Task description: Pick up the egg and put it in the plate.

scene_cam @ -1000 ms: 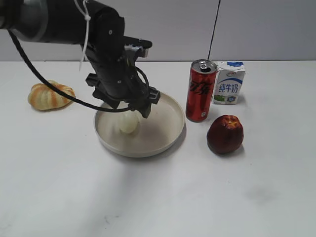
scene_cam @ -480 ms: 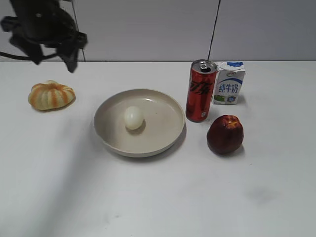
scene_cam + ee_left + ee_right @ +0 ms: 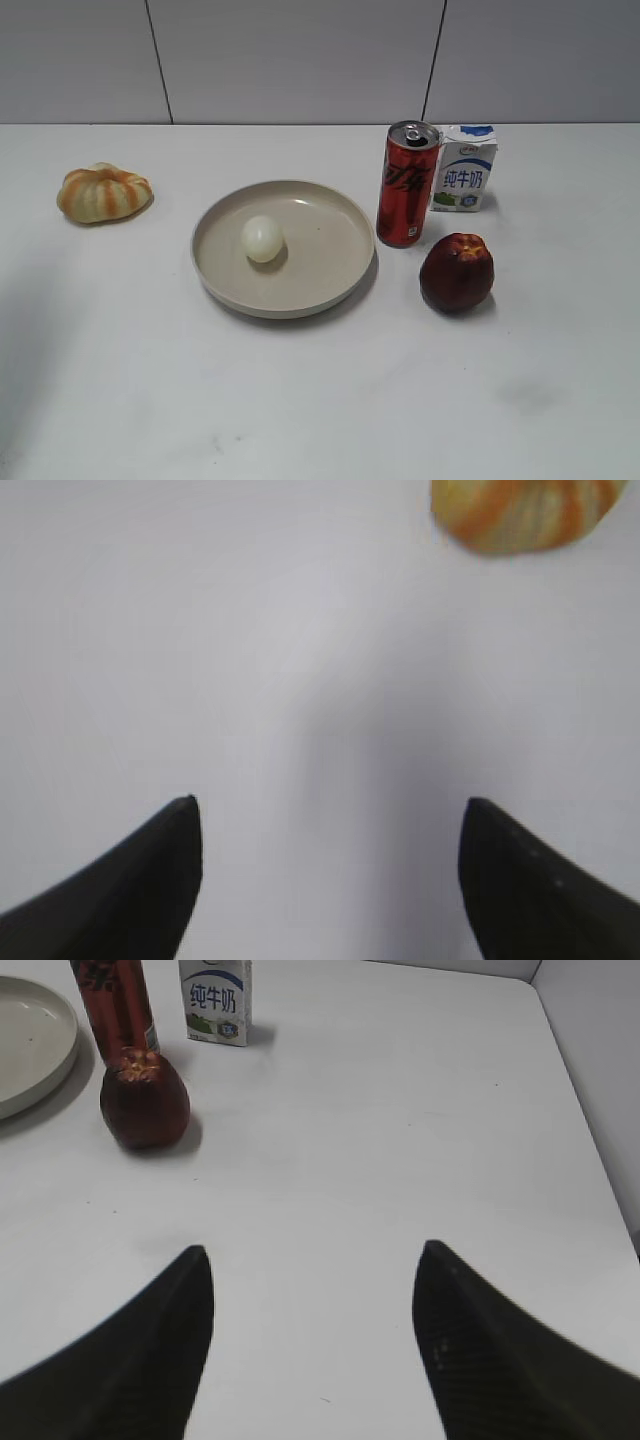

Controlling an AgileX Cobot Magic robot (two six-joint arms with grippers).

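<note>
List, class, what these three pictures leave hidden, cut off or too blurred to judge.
- Egg: appears only in the exterior view; its underside, resting on the plate, is hidden.
- Plate: right wrist view's left edge cuts it to a sliver.
- Pumpkin-shaped thing: cropped by the left wrist view's top edge, blurred.
- Can: top cut off in the right wrist view.
- Left gripper and right gripper: only the fingertips show; both arms are absent from the exterior view.
</note>
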